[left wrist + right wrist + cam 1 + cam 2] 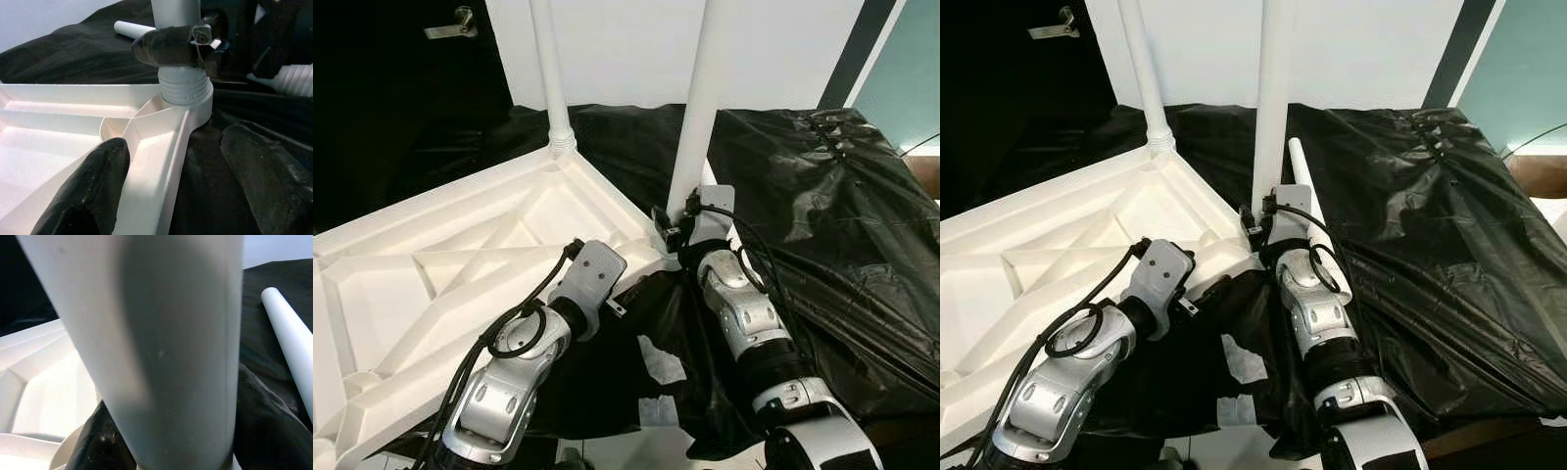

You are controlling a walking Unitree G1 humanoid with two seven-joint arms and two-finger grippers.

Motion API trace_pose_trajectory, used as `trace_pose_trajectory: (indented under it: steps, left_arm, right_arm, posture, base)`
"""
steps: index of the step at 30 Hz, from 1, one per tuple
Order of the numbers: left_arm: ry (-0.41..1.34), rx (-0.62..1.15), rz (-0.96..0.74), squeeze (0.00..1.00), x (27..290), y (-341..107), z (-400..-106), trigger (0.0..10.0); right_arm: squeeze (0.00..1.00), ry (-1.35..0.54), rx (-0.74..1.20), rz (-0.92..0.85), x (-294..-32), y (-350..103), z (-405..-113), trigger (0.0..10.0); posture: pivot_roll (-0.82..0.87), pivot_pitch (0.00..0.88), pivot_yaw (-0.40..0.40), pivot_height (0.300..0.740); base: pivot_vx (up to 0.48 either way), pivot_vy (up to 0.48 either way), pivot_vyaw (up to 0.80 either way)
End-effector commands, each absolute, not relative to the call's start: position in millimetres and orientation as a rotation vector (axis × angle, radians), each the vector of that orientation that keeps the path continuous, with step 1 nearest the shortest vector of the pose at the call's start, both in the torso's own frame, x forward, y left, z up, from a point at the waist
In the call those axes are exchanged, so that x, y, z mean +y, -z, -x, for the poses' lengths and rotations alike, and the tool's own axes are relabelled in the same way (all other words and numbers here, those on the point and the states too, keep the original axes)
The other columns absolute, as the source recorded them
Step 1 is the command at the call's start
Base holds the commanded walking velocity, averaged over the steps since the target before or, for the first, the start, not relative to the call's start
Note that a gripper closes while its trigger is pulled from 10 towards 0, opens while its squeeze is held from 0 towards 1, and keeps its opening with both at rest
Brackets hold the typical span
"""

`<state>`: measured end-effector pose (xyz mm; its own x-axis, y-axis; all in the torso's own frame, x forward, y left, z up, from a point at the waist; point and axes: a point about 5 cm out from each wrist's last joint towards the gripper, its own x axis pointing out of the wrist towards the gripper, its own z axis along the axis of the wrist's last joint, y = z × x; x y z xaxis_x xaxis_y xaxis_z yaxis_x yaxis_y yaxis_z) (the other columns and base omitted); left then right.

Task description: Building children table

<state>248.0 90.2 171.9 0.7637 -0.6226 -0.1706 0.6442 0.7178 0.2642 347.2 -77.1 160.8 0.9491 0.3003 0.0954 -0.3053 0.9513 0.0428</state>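
Two arms reach fwd: right claw [178, 46] clamps upright leg [697, 108], left claw [178, 188] apart.

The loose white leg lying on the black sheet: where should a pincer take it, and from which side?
Probably mid-shaft, from above. The loose leg lies flat on the black sheet, a plain round tube, so fingers can straddle it crosswise. Its near end runs behind the right pincer, which is shut on the upright leg, so the far half looks freer.
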Motion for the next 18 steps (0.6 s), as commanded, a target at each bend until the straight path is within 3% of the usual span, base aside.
trace_pose_trajectory:
  steps: [1, 3, 4, 5, 7, 8, 17, 18]
  left_arm:
    - [0.608, 0.068, -0.334, 0.00, 96.0, -170.0, -252.0, 10.0]
    - [0.606, 0.067, -0.334, 0.00, 96.2, -170.1, -252.2, 10.0]
    - [0.605, 0.066, -0.335, 0.00, 95.9, -170.2, -252.1, 10.0]
    - [0.604, 0.064, -0.336, 0.00, 95.5, -170.4, -252.0, 10.0]
    - [0.604, 0.063, -0.337, 0.00, 95.1, -170.7, -251.9, 10.0]
    - [0.601, 0.063, -0.337, 0.00, 95.2, -170.2, -251.9, 10.0]
    - [0.602, 0.060, -0.323, 0.00, 93.5, -169.2, -252.0, 10.0]
    - [0.601, 0.056, -0.320, 0.00, 92.4, -168.8, -252.3, 10.0]
  right_arm:
    - [0.00, -0.319, -0.071, -0.122, -79.5, -154.2, -343.5, 10.0]
    - [0.00, -0.330, -0.087, -0.127, -82.4, -156.8, -343.4, 10.0]
    - [0.13, -0.329, -0.095, -0.126, -85.5, -158.9, -342.7, 10.0]
    - [0.69, -0.330, -0.102, -0.123, -89.6, -160.4, -342.4, 10.0]
    - [0.69, -0.325, -0.109, -0.119, -93.5, -161.8, -341.5, 10.0]
    - [1.00, -0.346, -0.118, -0.107, -100.3, -162.5, -340.9, 10.0]
    - [1.00, -0.513, -0.131, -0.042, -132.1, -157.6, -339.6, 10.0]
    - [0.00, -0.542, -0.127, -0.034, -134.6, -156.8, -340.8, 10.0]
  posture:
    - [0.11, 0.084, -0.016, 0.740]
    - [0.11, 0.084, -0.016, 0.740]
    - [0.11, 0.086, -0.018, 0.740]
    - [0.11, 0.086, -0.019, 0.740]
    - [0.11, 0.086, -0.019, 0.740]
    - [0.11, 0.089, -0.024, 0.740]
    - [0.11, 0.082, -0.027, 0.740]
    - [0.11, 0.080, -0.028, 0.740]
  base:
    - [0.000, 0.000, 0.00]
    - [0.000, 0.000, 0.00]
    - [0.000, 0.000, 0.00]
    - [0.000, 0.000, 0.00]
    - [0.000, 0.000, 0.00]
    - [0.000, 0.000, 0.00]
    - [0.000, 0.000, 0.00]
    - [0.000, 0.000, 0.00]
